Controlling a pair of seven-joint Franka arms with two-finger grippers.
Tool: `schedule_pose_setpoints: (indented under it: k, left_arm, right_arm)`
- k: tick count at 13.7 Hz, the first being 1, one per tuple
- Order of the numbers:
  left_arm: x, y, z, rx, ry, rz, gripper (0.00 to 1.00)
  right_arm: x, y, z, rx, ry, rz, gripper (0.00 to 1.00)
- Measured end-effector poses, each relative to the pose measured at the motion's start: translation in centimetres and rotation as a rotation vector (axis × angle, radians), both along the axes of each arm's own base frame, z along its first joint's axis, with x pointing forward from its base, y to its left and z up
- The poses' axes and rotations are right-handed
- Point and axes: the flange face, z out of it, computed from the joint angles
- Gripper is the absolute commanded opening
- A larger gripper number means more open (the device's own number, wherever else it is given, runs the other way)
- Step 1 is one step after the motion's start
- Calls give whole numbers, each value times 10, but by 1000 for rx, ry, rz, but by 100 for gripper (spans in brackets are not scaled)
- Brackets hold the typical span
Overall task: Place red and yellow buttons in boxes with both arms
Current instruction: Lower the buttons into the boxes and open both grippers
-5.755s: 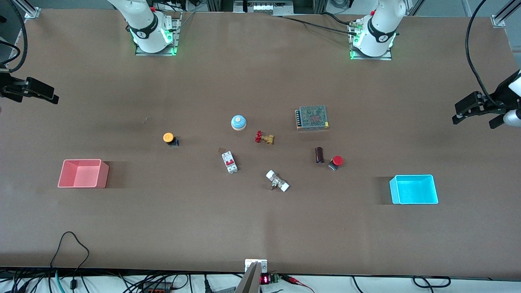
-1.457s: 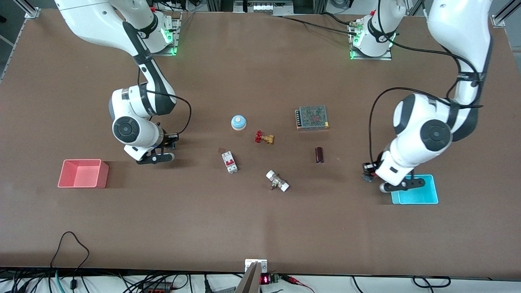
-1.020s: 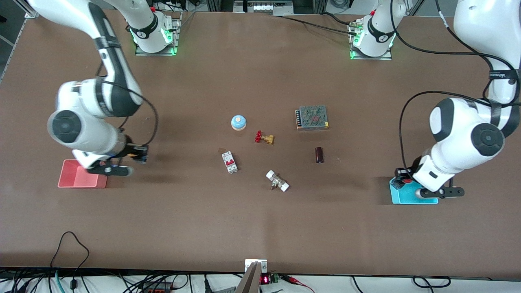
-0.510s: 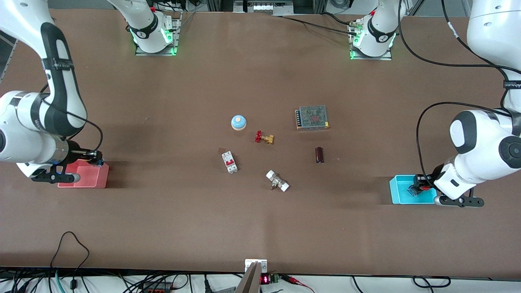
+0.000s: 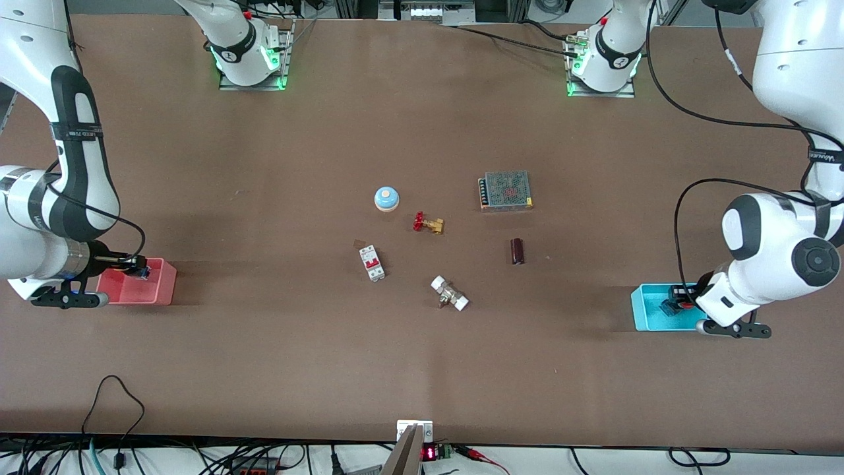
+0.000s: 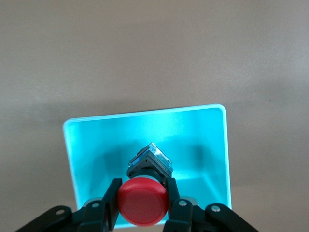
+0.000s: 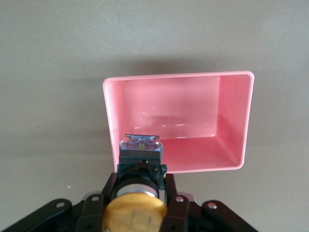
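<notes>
My left gripper is clamped on the red button, held in the air over the cyan box at the left arm's end of the table; the left wrist cam shows the red cap pinched between both fingers w/ the black base pointing down into the box. Front cam gives only a sliver of red at the gripper over the cyan box, wrist housing blocks most of it. My right gripper is clenched on the yellow button, hanging over the edge of the pink box at the right arm's end; the right wrist cam shows the orange-yellow cap between the fingers and the base over the box wall, not fully over the inside. Front cam shows no yellow cap at all, just the gripper over the pink box. Only the front cam shows the mid-table stuff: blue bell, red-handled valve, circuit breaker, white-ended fitting, dark cylinder, mesh-topped power supply, all on the table between the two boxes, well apart from both.
</notes>
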Motion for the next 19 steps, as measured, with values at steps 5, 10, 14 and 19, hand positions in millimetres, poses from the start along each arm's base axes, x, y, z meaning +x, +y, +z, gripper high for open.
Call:
schedule_pose_setpoints:
  k: [5, 10, 14, 19]
  left_arm:
    - [0, -4, -24, -7, 9, -6, 50]
    - [3, -4, -20, -7, -3, -6, 78]
    - [13, -6, 3, -5, -50, 4, 80]
    - [18, -15, 84, 0, -139, 79, 85]
  right_arm:
    - [0, -10, -10, -33, 20, 17, 32]
    - [2, -27, -32, -25, 25, 56, 32]
    - [7, -28, -48, -30, -2, 78, 32]
    - [10, -27, -66, -34, -22, 93, 33]
